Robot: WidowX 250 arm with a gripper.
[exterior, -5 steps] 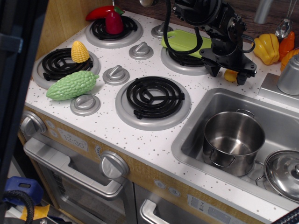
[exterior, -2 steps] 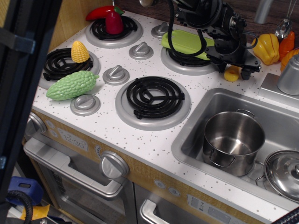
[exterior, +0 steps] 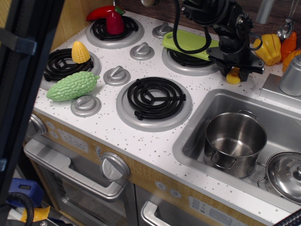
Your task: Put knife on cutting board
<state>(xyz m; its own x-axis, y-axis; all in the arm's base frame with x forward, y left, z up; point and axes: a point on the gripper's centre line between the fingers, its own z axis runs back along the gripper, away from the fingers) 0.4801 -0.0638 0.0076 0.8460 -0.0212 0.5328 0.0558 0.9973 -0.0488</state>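
The knife (exterior: 233, 77) is a small yellow rounded piece lying on the white counter just right of the back right burner. My gripper (exterior: 236, 73) is tilted over it, with its black fingers (exterior: 245, 74) drawn in against both sides of the knife. The knife still rests on the counter. The lime-green cutting board (exterior: 187, 41) lies on the back right burner, to the left of the gripper. A black cable and the arm cover part of it.
A sink (exterior: 188, 141) with a steel pot (exterior: 233, 141) and a lid (exterior: 287, 174) lies in front of the gripper. A yellow bell pepper (exterior: 269, 47) is at the back right. A corn cob (exterior: 80, 52), a green gourd (exterior: 73, 85) and red vegetables (exterior: 114, 21) are on the left.
The gripper moved slightly right and settled over the knife. Its fingers went from wide apart to close around the knife. The knife has not moved.
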